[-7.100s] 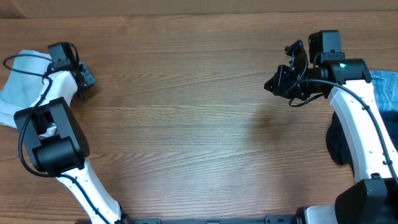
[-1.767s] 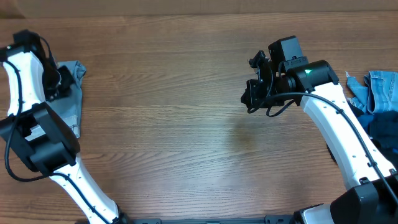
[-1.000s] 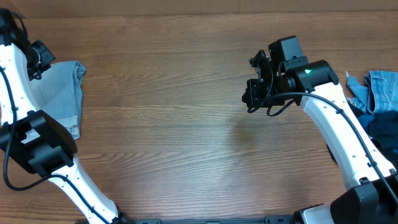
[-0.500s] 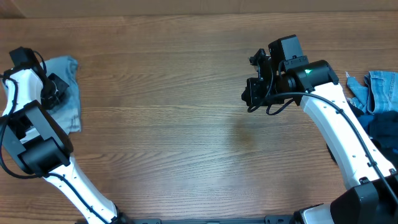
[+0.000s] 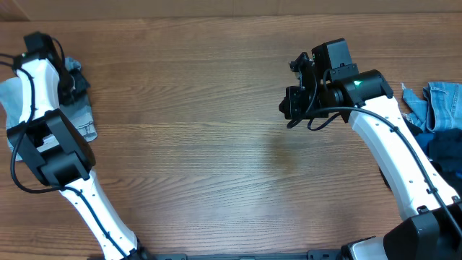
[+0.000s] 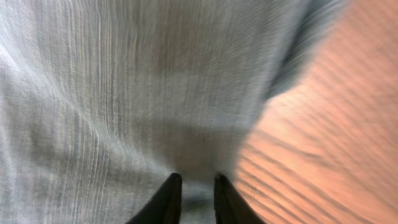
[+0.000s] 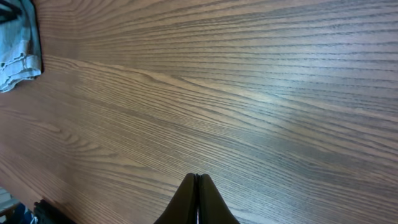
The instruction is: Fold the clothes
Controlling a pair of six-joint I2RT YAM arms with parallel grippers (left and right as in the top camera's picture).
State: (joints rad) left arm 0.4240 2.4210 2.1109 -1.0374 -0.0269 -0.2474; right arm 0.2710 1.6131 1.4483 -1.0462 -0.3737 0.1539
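A pale-denim garment (image 5: 85,119) lies bunched at the table's far left edge, partly hidden under my left arm. My left gripper (image 5: 77,82) is on it. In the left wrist view the denim (image 6: 124,93) fills most of the blurred frame, and the gripper (image 6: 198,198) has its jaws nearly together with a fold of cloth between them. My right gripper (image 5: 291,105) is shut and empty above bare table at centre right; its wrist view shows the gripper (image 7: 198,198) with jaws pressed together. Light-blue denim (image 5: 444,97) and a black garment (image 5: 442,155) lie at the far right.
The wooden table (image 5: 195,159) runs between the two arms. The right wrist view shows the left garment (image 7: 17,43) at its top-left corner. The right arm's white link crosses in front of the pile at the right edge.
My left gripper has shifted slightly to the left over the pale denim, and the cloth has bunched narrower under the arm at the left edge. The right arm has moved a little toward the centre.
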